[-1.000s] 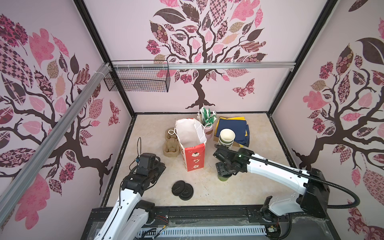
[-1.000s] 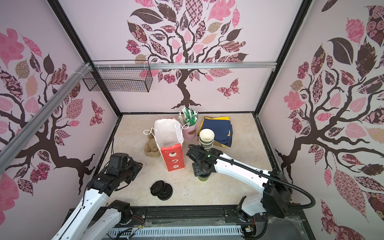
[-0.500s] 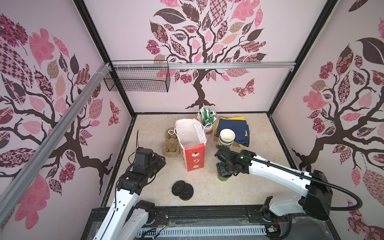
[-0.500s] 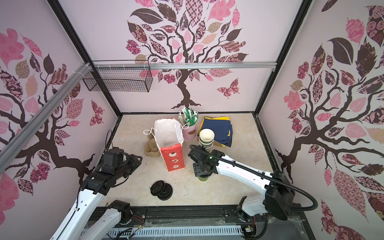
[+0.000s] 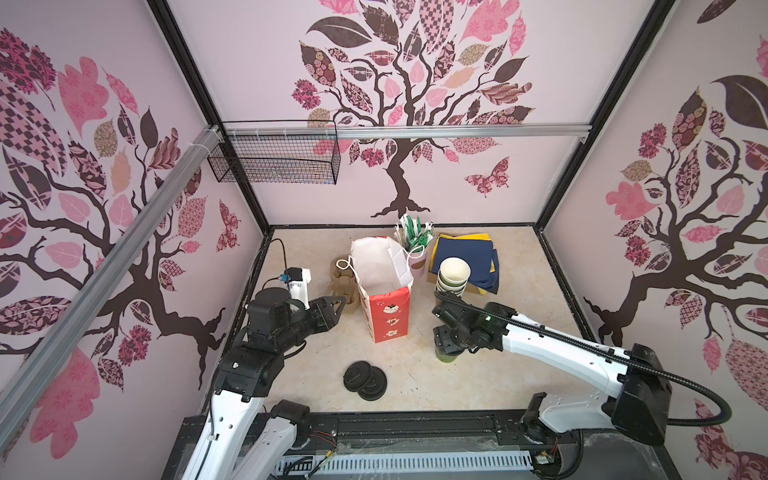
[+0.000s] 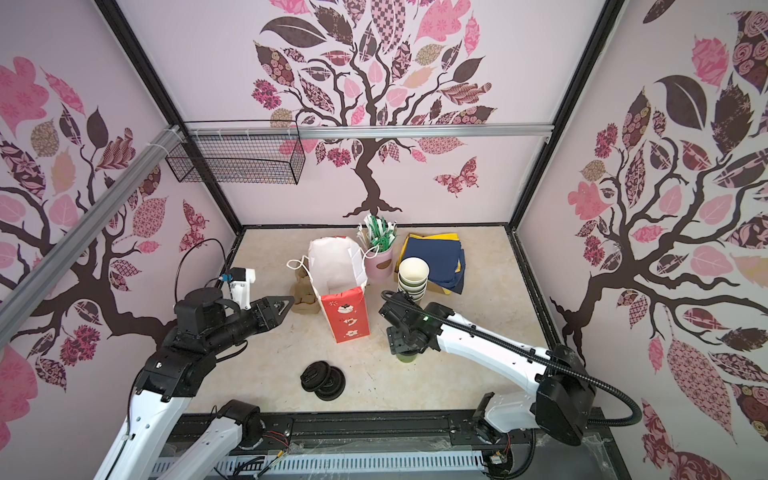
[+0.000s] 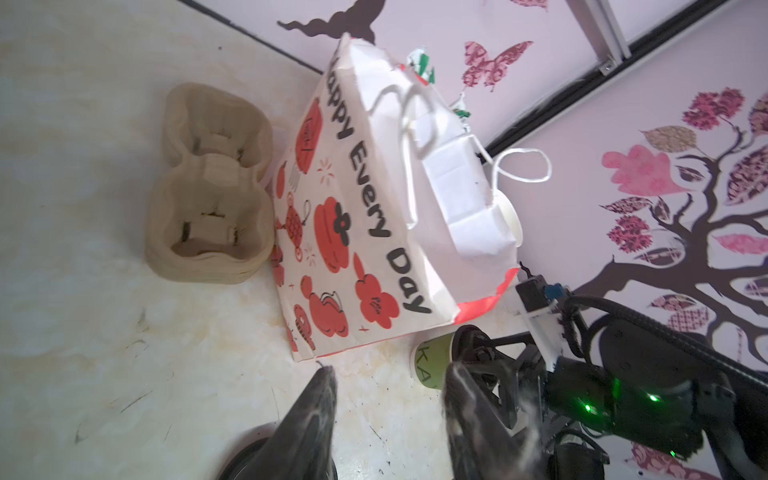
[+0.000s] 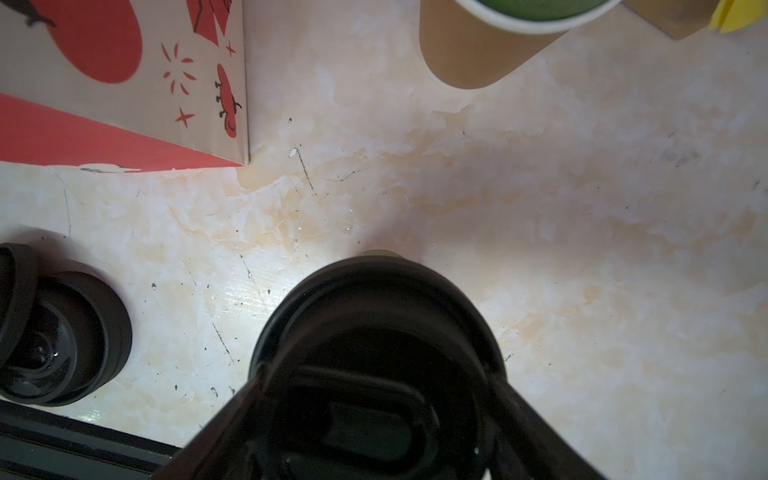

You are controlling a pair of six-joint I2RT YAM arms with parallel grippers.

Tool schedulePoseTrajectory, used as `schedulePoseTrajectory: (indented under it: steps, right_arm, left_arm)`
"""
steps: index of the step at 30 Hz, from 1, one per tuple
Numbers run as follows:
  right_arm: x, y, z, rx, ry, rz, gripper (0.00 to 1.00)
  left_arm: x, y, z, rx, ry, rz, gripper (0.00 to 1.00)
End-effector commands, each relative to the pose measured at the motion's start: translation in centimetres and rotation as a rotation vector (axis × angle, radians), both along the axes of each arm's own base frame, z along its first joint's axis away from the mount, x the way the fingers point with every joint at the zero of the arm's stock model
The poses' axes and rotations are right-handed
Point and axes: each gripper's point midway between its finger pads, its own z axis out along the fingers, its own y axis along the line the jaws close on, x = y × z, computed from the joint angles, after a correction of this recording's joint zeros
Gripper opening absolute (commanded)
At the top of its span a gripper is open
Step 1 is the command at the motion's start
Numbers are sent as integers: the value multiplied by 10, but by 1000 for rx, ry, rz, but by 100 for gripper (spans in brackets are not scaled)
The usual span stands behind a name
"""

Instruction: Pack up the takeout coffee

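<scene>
Your left hand (image 7: 388,370) is half spread and empty, near the cup carrier (image 7: 208,187). Right of the paper bag (image 5: 384,307), the cup (image 5: 448,356) stands on the counter (image 5: 415,386); your right hand (image 8: 378,372) pinches its black lid (image 8: 374,299) by the rim. I judge you are at the lidding step: next press the lid down evenly, then release.

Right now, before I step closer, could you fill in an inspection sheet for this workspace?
Surface: table scuffed, no spills seen.
Job's things: one cup standing beside the bag, lid on, not packed.
Clutter: carriers, loose lids, cup stack, napkins, pot of sticks.
Hands: left hand open, empty; right hand grips the lid.
Cables: black lead at left wrist, hose along right arm.
Surroundings: tree-print walls, wire basket.
</scene>
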Motion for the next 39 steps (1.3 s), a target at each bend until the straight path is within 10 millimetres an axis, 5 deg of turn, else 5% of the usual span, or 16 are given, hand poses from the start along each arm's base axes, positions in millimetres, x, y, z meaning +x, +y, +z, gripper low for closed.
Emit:
schedulePoseTrajectory:
  steps: [1,13,39]
  right_arm:
    - [-32,-23,-28,-98,162,5,79]
    - [-19,-16,3,-42,84,-15,83]
    - [-8,-9,28,-14,26,-17,85]
  left_arm:
    - [-9,-23,40,9,-137,-144,46]
    - [-21,-70,43,-22,-120,-312,45]
    - [-14,-70,34,11,-108,-298,44]
